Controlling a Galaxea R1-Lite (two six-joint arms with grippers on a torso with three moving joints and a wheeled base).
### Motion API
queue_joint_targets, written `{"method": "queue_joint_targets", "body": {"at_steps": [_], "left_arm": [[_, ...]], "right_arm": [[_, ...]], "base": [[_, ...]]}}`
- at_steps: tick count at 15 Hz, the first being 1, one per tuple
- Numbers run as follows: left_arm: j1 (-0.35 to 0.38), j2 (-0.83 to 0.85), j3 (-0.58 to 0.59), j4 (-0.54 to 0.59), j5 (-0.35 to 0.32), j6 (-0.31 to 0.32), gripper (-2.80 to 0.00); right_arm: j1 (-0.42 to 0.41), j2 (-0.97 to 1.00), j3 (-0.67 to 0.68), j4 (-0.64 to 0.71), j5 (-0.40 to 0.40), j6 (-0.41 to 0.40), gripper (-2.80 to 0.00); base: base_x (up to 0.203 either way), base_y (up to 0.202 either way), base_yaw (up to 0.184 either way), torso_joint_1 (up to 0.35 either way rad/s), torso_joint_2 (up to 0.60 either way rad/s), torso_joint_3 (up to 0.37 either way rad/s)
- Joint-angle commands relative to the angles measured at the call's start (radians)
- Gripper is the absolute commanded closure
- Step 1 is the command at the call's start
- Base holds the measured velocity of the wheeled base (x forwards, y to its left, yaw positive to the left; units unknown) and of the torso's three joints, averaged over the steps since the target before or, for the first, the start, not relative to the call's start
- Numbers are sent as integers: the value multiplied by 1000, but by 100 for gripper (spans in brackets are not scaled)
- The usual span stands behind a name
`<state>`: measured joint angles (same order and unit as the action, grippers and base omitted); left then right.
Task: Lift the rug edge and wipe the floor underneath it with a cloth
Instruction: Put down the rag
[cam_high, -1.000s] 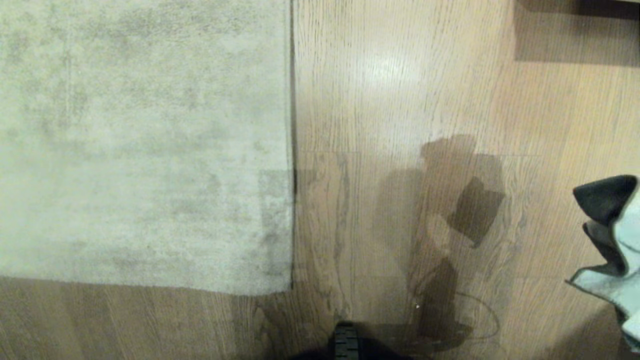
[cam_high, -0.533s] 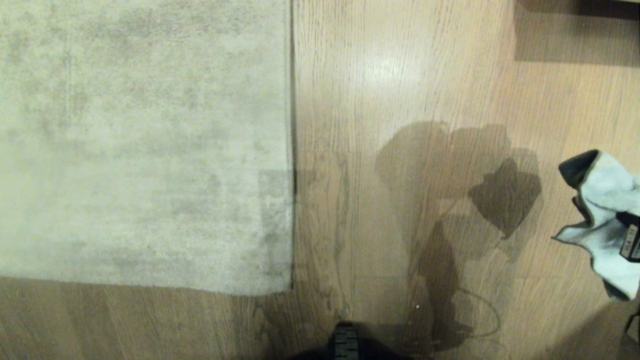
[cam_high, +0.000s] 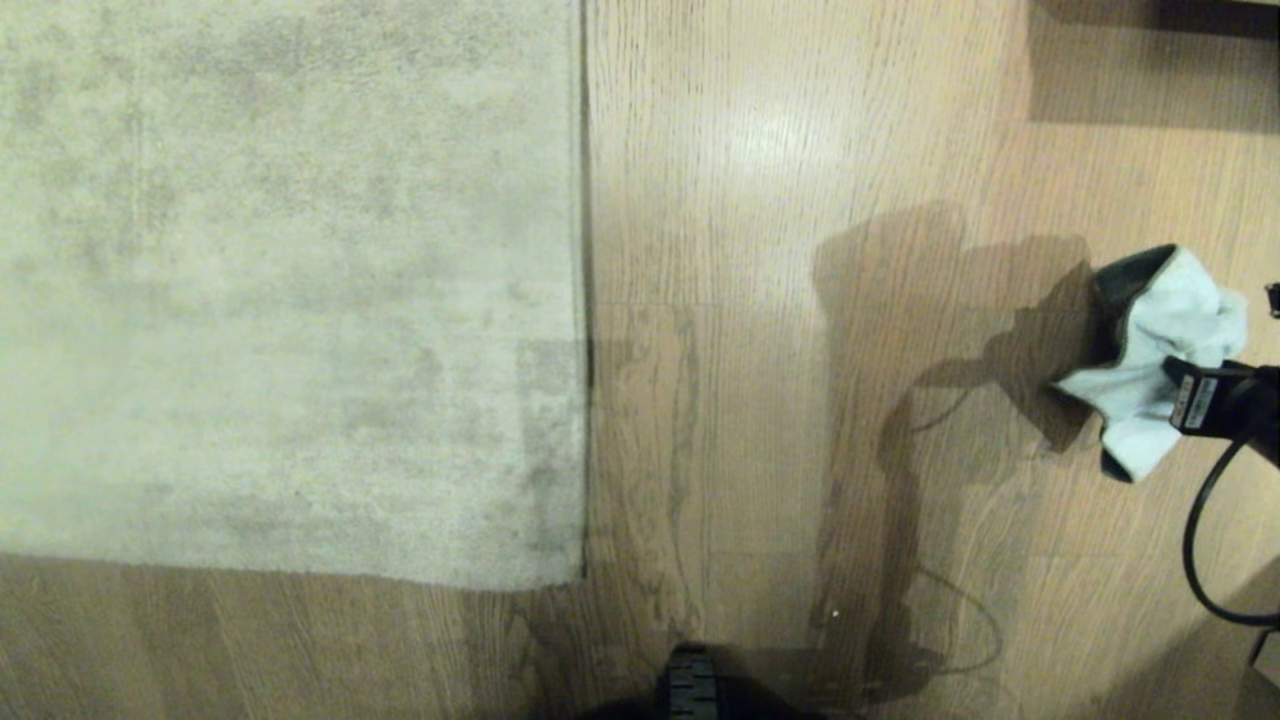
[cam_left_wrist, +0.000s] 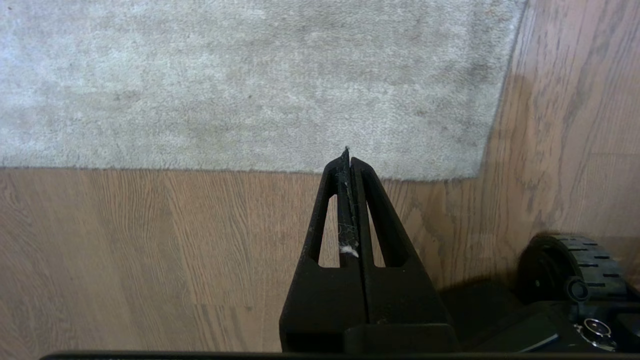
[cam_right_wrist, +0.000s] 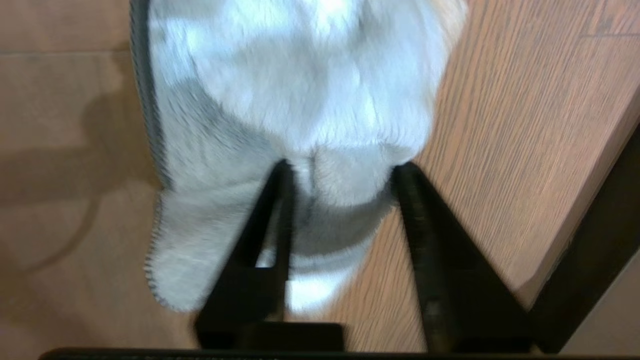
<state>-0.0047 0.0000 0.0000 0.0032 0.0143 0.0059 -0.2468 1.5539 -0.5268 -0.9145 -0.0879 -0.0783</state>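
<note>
The right gripper (cam_right_wrist: 340, 185) has its fingers parted around a fold of the cloth (cam_right_wrist: 300, 100), over the floor (cam_high: 800, 150) well right of the rug edge (cam_high: 580, 300). The left gripper (cam_left_wrist: 348, 157) is closed and empty near the rug's corner.

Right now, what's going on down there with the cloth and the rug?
The right gripper is out at the right over the bare floor, its fingers parted, with the pale cloth bunched between them. Whether it is gripped or being let go is unclear. The rug edge lies flat, not lifted, well left of the cloth. The left gripper hangs shut and empty near the rug's corner, touching nothing.
</note>
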Motion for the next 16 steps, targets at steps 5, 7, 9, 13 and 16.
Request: {"method": "queue_joint_targets", "body": {"at_steps": [5, 7, 9, 13, 16], "left_arm": [[0, 0, 0, 0, 0, 0, 0], [0, 0, 0, 0, 0, 0, 0], [0, 0, 0, 0, 0, 0, 0], [0, 0, 0, 0, 1, 0, 0], [0, 0, 0, 0, 0, 0, 0]], "right_arm": [[-55, 115, -30, -116, 23, -32, -280], [-56, 92, -28, -110, 24, -51, -280], [-57, 60, -29, -101, 25, -56, -280], [-52, -45, -50, -38, 28, -60, -280], [-37, -68, -43, -12, 94, -62, -280]], "base": [[0, 0, 0, 0, 0, 0], [0, 0, 0, 0, 0, 0], [0, 0, 0, 0, 0, 0], [0, 0, 0, 0, 0, 0], [0, 0, 0, 0, 0, 0]]}}
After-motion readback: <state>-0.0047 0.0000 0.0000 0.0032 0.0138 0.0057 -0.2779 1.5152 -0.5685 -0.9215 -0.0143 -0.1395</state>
